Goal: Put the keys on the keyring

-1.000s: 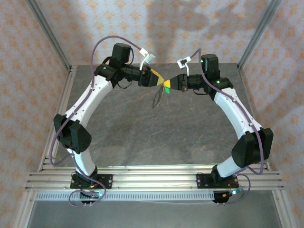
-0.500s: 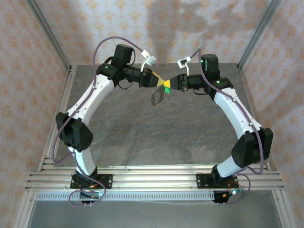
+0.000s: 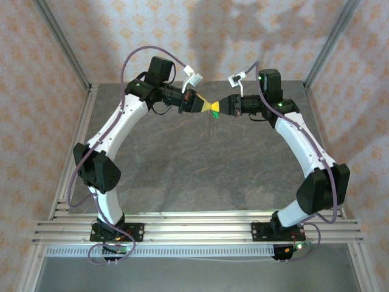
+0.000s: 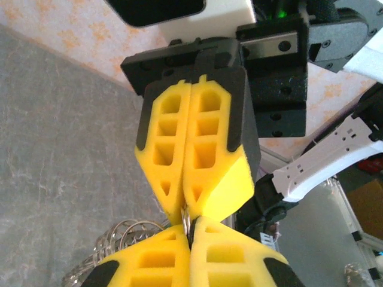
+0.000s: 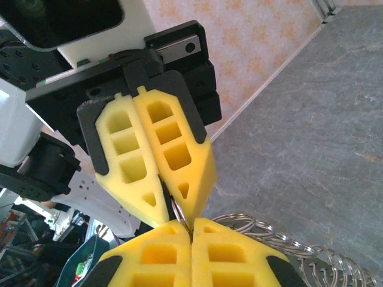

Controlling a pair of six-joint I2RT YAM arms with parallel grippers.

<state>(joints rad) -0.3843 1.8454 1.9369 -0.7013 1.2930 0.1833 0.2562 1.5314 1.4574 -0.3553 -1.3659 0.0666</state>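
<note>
My left gripper (image 3: pixel 206 106) and right gripper (image 3: pixel 214 108) meet tip to tip in mid-air over the far middle of the table. Both are shut on the same thin metal loop, the keyring (image 5: pixel 179 210), which is pinched where the yellow fingertips touch. In the left wrist view the keyring (image 4: pixel 187 220) shows as a sliver between my left gripper (image 4: pixel 191 228) and the right gripper (image 4: pixel 184 209). The keys (image 5: pixel 287 242), a chain of small silver metal loops (image 3: pixel 211 125), hang beside the fingertips. They trail to the lower left (image 4: pixel 114 242) and dangle below the grippers.
The grey stone-patterned table (image 3: pixel 200 176) lies under the arms. Aluminium posts (image 3: pixel 67 55) and patterned walls (image 3: pixel 36 91) close it in at the left, right and back. A rail (image 3: pixel 200 230) runs along the near edge.
My left gripper has closed, its tips still meeting the right gripper's. The hanging loop, seen as an open oval before, now hangs narrow and edge-on.
</note>
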